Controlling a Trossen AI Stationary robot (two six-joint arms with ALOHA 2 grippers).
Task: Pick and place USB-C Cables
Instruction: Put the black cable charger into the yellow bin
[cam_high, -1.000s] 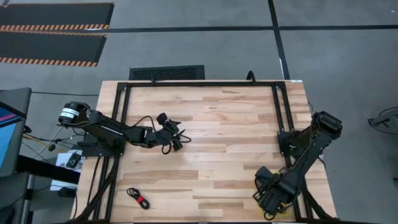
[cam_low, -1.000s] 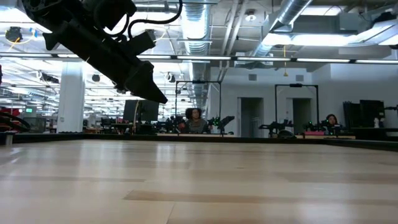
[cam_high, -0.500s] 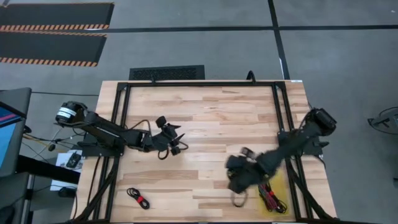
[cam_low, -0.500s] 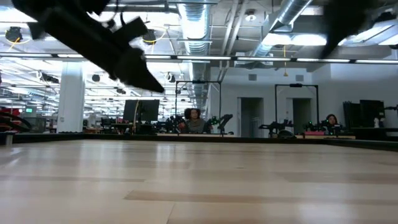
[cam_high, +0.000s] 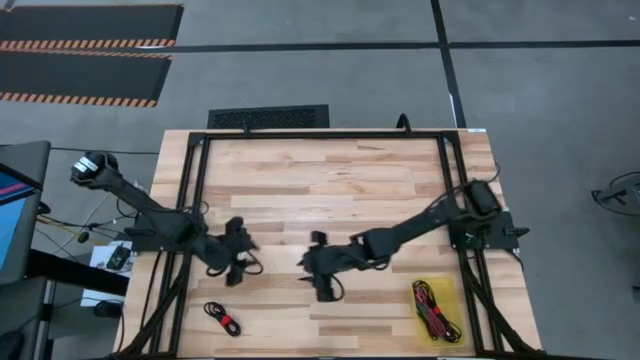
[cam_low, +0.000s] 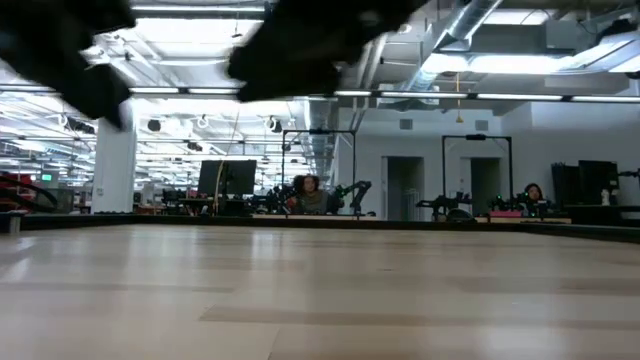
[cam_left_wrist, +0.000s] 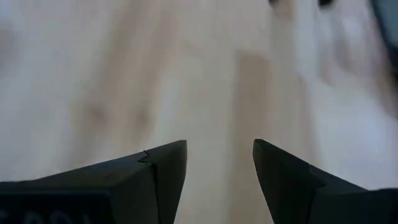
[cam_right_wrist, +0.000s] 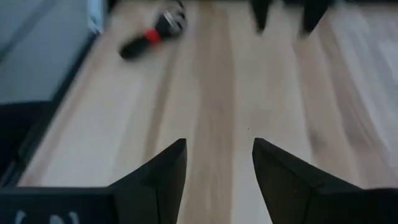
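One cable bundle, black with a red band (cam_high: 222, 318), lies flat on the wood near the table's near-left corner; the right wrist view shows it (cam_right_wrist: 151, 34) ahead of that gripper. Several more red and black cables (cam_high: 432, 310) lie in the translucent yellow tray (cam_high: 453, 297) at the near right. My left gripper (cam_high: 240, 270) (cam_left_wrist: 219, 168) hovers open over bare wood, just beyond the lone bundle. My right gripper (cam_high: 322, 288) (cam_right_wrist: 219, 165) is open near the table's middle, pointing toward the left side and that bundle.
A black frame (cam_high: 320, 135) runs along the table's far edge and down both sides. Bare wood stretches between the two grippers and the far edge. The left arm's fingers (cam_right_wrist: 283, 15) show far off in the right wrist view. People sit at desks in the room behind (cam_low: 312, 190).
My right arm has swung from over the yellow tray at the near right toward the table's left, reaching the middle and uncovering the tray with its cables. My left gripper has moved toward the near edge and leftward, closer to the lone black-and-red bundle, which has stayed put.
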